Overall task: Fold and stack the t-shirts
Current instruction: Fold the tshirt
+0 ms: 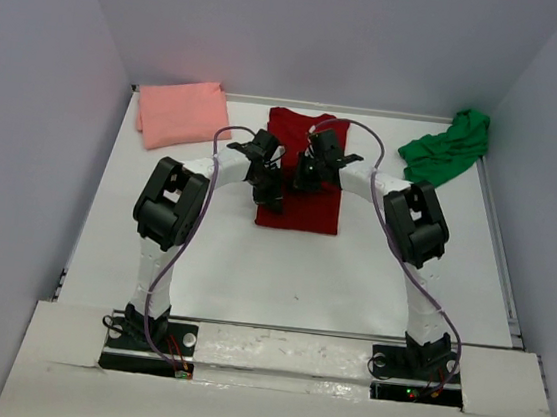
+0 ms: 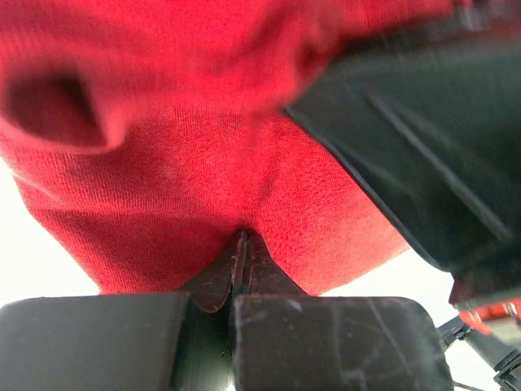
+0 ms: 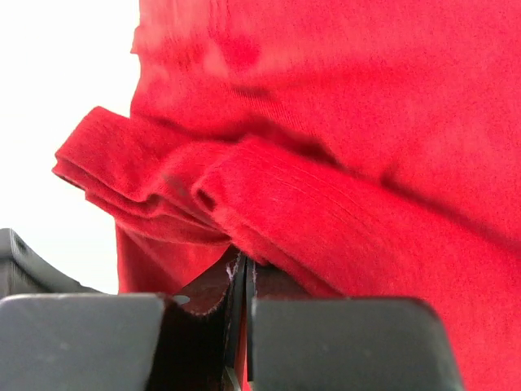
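**Three t-shirts, two arms, both grippers on the red one**

Three t-shirts lie on the table, one of each colour; two arms reach in from the near edge.

The salmon pink t-shirt [image 1: 179, 112] sits at the far left corner, folded into a flat, slightly skewed rectangle. The dark red t-shirt [image 1: 316, 211] lies at the middle of the far side, folded lengthwise into a narrow upright rectangle with its near edge straight. The bright green t-shirt [image 1: 448, 147] is a rumpled, unfolded heap at the far right corner, against the wall.

The left gripper [image 2: 242, 244] is clenched, its tips pinching the red knit cloth, which puckers where it meets them. The right gripper [image 3: 242, 262] is likewise clenched on the same shirt, nipping a thick bunched fold of several layers. In the top view both grippers are side by side over the red shirt's middle.

The white table [image 1: 251, 276] is smooth and matte; pale grey walls [image 1: 319, 32] enclose it on the left, far and right sides.
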Controlling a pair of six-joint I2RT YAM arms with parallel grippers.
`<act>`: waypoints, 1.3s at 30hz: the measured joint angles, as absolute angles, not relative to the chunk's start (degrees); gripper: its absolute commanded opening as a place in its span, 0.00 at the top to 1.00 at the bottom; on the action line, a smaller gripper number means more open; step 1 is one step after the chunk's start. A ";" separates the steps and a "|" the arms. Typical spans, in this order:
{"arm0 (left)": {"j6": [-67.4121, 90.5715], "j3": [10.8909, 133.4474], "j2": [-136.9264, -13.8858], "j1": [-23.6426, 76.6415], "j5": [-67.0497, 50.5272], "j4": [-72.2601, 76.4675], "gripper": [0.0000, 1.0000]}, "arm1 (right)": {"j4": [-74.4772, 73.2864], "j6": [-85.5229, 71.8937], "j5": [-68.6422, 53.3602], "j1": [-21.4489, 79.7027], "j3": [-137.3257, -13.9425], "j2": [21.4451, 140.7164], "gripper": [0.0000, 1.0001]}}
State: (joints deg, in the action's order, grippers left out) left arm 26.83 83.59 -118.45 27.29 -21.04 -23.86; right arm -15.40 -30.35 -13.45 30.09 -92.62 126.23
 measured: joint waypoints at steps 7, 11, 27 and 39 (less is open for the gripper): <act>26.81 81.95 -117.69 27.27 -21.32 -22.24 1.00 | -16.38 -28.40 -7.27 30.09 -104.25 133.16 1.00; 26.79 80.77 -116.97 27.27 -21.28 -21.47 1.00 | -16.49 -26.85 -1.34 30.02 -111.31 136.57 1.00; 25.85 79.46 -115.74 27.27 -21.10 -22.02 1.00 | -15.14 -17.10 11.81 27.94 -115.15 128.88 0.85; 24.71 89.14 -114.17 27.27 -17.65 -29.10 0.40 | -28.73 -24.71 2.57 27.59 -91.96 95.79 0.04</act>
State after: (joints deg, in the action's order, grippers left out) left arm 24.71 89.14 -114.17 27.27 -17.65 -29.10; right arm -28.73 -24.71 2.57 27.59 -91.96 95.79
